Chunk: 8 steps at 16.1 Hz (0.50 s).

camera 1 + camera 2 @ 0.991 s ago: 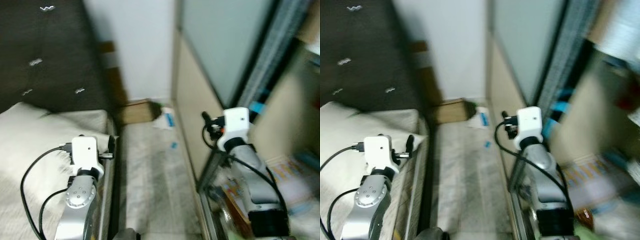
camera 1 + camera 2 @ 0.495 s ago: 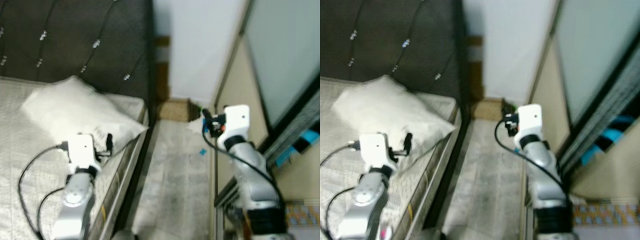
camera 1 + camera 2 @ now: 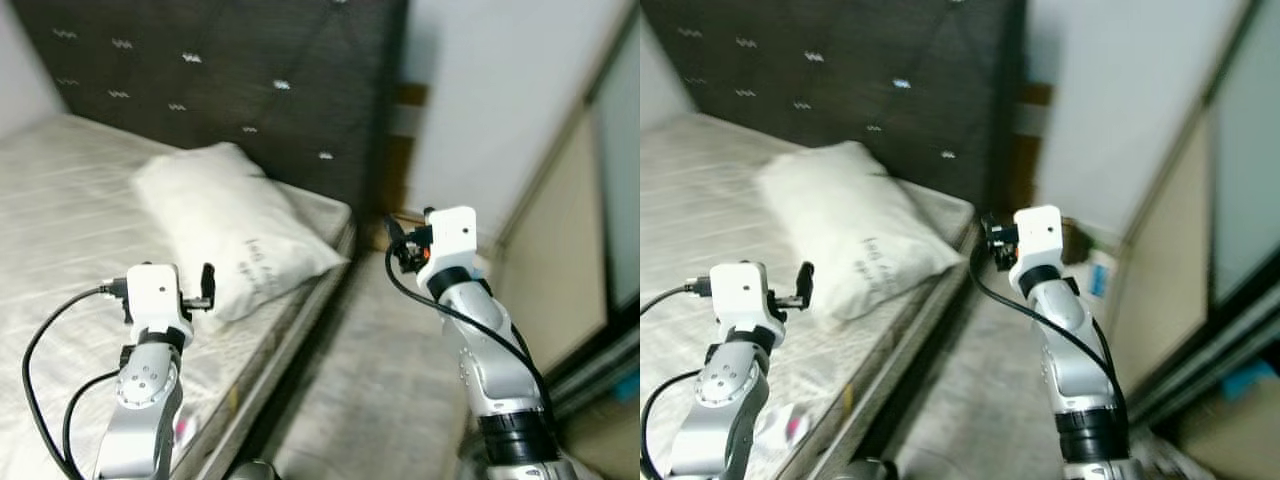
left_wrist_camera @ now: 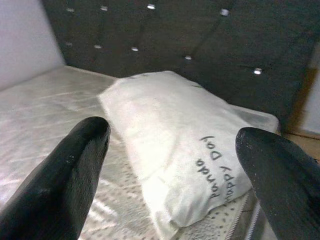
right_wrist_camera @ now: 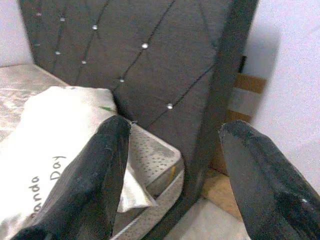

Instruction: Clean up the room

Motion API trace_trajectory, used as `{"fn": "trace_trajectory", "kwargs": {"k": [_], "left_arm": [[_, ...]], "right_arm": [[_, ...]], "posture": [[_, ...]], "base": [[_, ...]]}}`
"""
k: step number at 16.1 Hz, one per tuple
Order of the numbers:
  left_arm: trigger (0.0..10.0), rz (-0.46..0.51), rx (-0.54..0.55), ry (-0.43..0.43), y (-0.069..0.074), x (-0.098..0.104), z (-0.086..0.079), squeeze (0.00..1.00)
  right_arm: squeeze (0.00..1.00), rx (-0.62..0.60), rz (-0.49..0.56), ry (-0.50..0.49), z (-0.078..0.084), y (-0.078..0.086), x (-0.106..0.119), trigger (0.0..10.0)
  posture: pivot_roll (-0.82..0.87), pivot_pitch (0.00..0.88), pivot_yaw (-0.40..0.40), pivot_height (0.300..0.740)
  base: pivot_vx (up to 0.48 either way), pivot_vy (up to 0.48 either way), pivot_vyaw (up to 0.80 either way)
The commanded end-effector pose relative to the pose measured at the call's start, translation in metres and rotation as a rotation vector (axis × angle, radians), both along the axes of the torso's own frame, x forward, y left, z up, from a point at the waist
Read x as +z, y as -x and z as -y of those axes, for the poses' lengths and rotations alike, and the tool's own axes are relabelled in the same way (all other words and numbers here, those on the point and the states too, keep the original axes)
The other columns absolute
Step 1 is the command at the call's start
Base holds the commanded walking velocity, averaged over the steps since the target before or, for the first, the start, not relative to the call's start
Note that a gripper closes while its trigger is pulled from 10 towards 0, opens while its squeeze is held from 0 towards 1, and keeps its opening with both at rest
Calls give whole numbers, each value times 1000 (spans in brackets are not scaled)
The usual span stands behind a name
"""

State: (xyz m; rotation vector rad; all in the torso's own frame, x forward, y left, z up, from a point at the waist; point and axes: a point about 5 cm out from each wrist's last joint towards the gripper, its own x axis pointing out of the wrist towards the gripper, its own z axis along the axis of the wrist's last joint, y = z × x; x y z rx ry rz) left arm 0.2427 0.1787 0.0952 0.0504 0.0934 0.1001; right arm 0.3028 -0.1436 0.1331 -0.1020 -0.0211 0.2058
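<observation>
left eye view: a bed (image 3: 70,200) with a pale striped mattress fills the left side, backed by a dark tufted headboard (image 3: 250,70) with shiny studs. a white pillow (image 3: 230,225) lies at an angle near the bed's right edge, close to the headboard, with small dark lettering near its lower end. the left gripper (image 3: 207,283) is raised over the mattress just below the pillow. the right gripper (image 3: 395,235) is held up over the floor strip (image 3: 390,390) beside the bed.

right eye view: the same scene; a small pink and white item (image 3: 790,428) lies on the mattress near the bed's edge, too blurred to identify.

left wrist view: two black fingers (image 4: 65,170) stand wide apart, holding nothing. between them lies the pillow, plump and wrinkled, printed "panda happy day", as far as it can be read.

right wrist view: its black fingers (image 5: 95,175) are also spread apart and empty, facing the headboard's end, the pillow's corner and a brown cardboard box (image 5: 240,107) against the white wall (image 5: 290,75).
</observation>
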Motion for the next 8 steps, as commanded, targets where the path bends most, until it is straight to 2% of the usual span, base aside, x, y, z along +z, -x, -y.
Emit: {"fn": "trace_trajectory", "kwargs": {"k": [1,8], "left_arm": [[10000,11,1,6,0,2,2,0],[10000,20,-26,-4,1,3,5,0]], "right_arm": [[0,-8,3,1,3,-1,1,10000],[0,-2,0,3,3,-1,0,10000]], "posture": [[6,0,-13,740],[6,0,-17,740]], "base": [[0,0,800],[0,0,800]]}}
